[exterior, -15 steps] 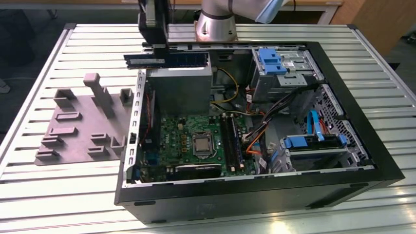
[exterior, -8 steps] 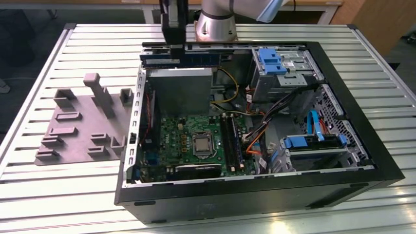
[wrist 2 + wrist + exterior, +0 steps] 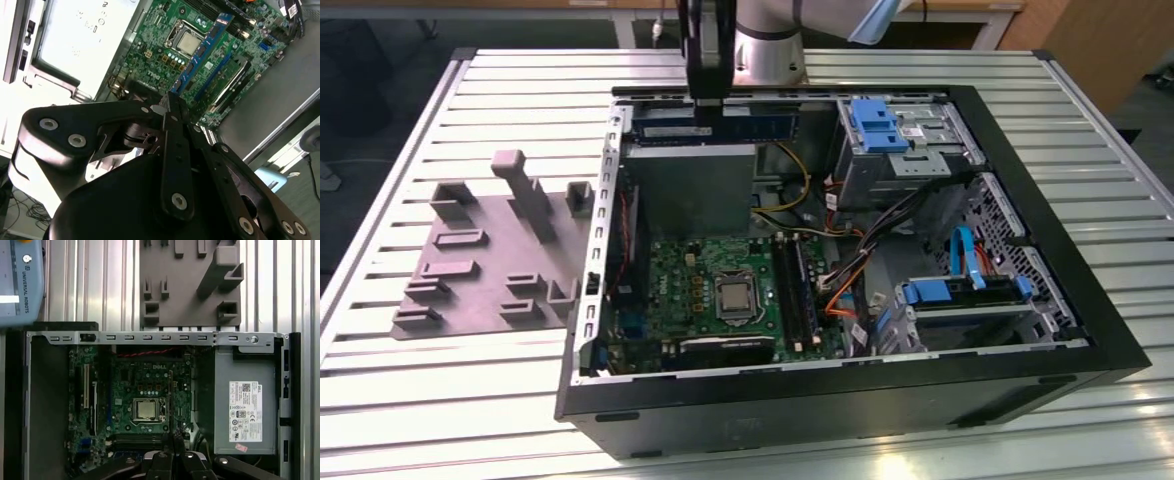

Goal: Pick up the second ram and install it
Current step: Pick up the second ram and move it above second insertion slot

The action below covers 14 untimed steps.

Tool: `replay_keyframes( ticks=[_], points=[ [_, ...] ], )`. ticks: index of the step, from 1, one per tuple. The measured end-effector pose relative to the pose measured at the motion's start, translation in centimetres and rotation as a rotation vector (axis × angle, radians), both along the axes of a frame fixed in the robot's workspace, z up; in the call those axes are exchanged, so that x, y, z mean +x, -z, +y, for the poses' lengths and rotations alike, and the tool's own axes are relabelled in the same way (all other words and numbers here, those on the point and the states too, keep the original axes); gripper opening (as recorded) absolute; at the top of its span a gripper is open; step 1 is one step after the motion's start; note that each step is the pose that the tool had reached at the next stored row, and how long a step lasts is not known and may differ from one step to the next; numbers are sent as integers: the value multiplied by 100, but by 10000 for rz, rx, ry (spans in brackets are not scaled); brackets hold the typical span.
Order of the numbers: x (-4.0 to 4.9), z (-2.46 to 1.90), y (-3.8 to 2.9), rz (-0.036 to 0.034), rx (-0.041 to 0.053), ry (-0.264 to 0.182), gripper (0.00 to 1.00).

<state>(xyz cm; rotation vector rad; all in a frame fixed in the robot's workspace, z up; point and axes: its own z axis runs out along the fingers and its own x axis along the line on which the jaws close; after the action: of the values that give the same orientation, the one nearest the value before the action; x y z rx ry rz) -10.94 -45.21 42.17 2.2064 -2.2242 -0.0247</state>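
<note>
One gripper point(image 3: 169, 100): its fingers are closed tight on the middle of the second ram point(image 3: 200, 55).
Position of the stick: in the exterior view it hangs level above the far end of the open computer case point(image 3: 854, 395), near the power supply point(image 3: 694, 185).
Motherboard point(image 3: 700, 270): below, apart from the stick.
Memory slots point(image 3: 790, 290): long, black, beside the processor socket point(image 3: 736, 298).

The arm point(image 3: 767, 48), at twelve o'clock in the exterior view, is a silver-grey tube with a pale blue joint cap point(image 3: 873, 22); the gripper point(image 3: 168, 102) is matte black, its linked bars pinned by round silver screws point(image 3: 179, 201)
</note>
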Motion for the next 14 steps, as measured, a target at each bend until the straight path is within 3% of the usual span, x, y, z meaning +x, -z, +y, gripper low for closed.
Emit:
replay_keyframes(
  ticks=[14],
  points=[
    [55,0,232,3,0,0,12]
  ],
)
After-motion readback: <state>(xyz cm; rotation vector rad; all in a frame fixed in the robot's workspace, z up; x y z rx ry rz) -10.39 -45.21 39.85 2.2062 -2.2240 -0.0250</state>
